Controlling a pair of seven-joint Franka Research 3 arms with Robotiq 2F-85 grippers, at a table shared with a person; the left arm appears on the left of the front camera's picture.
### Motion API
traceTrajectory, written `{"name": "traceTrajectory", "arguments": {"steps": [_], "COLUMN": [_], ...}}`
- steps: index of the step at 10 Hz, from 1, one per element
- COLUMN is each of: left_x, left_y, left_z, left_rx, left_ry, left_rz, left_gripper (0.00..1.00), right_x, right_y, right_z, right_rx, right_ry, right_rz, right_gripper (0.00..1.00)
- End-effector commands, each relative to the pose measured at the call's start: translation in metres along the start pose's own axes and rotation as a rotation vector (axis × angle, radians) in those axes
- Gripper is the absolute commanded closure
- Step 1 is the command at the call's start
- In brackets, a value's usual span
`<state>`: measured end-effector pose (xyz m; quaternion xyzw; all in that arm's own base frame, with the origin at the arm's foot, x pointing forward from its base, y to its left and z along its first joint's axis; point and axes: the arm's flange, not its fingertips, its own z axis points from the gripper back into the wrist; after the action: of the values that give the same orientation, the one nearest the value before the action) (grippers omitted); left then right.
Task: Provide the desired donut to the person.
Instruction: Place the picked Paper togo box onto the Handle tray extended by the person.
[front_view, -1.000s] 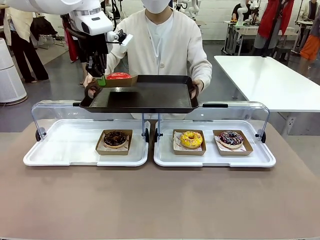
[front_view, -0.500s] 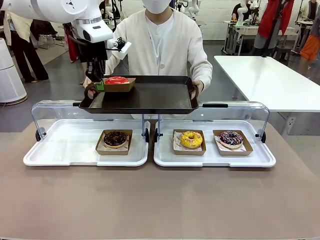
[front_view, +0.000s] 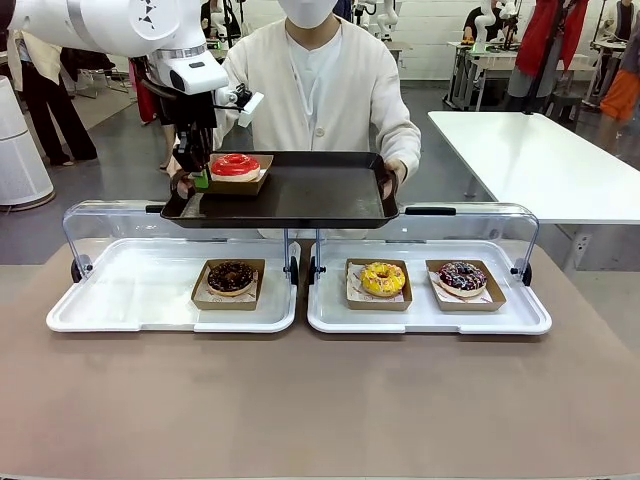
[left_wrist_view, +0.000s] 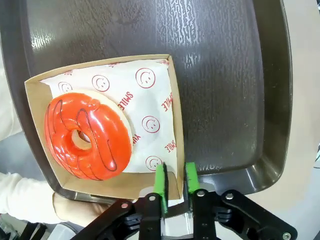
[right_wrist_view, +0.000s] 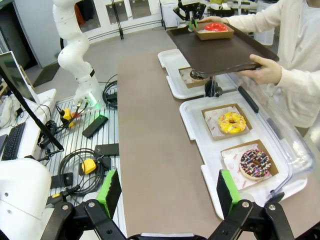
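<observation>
L gripper (left_wrist_view: 175, 167) sits at the bottom edge of the wrist view w/ its green pads (left_wrist_view: 160, 181) either side of the near corner wall of the cardboard box (left_wrist_view: 125, 184). There's a clear gap between them, so I'm not clamped on the wall but already loose. The red-glazed donut (left_wrist_view: 87, 136) lies on the smiley paper liner (left_wrist_view: 150, 107) inside that box. The box is now flat on the dark tray (left_wrist_view: 225, 90), in the tray's left corner, upper left of center in the front view. A sec ago I had it above the tray rim and half a sec ago lower; now it's down, so the weight looks to be on the tray, not on me. The person (front_view: 320, 90) holds the tray level by both ends over the display cases. Delivery looks basically done: what's left is prob. spreading the pads fully and lifting straight off w/o dragging the box. R gripper (right_wrist_view: 167, 192) hangs spread wide and empty, low in its own view, over the brown table (right_wrist_view: 155, 150). Chocolate donut (front_view: 230, 276), yellow donut (front_view: 383, 278) and sprinkled donut (front_view: 461, 276) sit untouched below.
</observation>
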<state>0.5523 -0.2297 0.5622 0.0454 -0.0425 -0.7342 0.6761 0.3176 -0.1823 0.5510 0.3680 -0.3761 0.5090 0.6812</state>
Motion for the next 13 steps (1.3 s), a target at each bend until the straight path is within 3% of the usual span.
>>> {"name": "traceTrajectory", "arguments": {"steps": [1, 2, 3, 5, 13], "left_x": [-0.001, -0.001, -0.002, -0.002, 0.004], "left_y": [0.004, 0.003, 0.002, 0.002, -0.018], "left_z": [0.004, 0.004, 0.005, 0.008, 0.02], "left_rx": [0.008, 0.007, 0.005, 0.004, 0.003], "left_ry": [0.0, 0.001, 0.001, 0.001, -0.037], "left_rz": [-0.015, -0.014, -0.012, -0.011, -0.033], "left_gripper": [0.0, 0.0, 0.18, 0.0, 0.0], "right_x": [0.0, 0.0, 0.0, 0.0, 0.0], "right_y": [0.0, 0.0, 0.0, 0.0, 0.0], "right_z": [0.0, 0.0, 0.0, 0.0, 0.0], "right_rx": [0.002, 0.002, 0.002, 0.002, 0.002], "right_ry": [-0.009, -0.009, -0.009, -0.009, -0.009], "right_rz": [0.003, 0.003, 0.003, 0.003, 0.003], "right_gripper": [0.0, 0.0, 0.0, 0.0, 0.0]}}
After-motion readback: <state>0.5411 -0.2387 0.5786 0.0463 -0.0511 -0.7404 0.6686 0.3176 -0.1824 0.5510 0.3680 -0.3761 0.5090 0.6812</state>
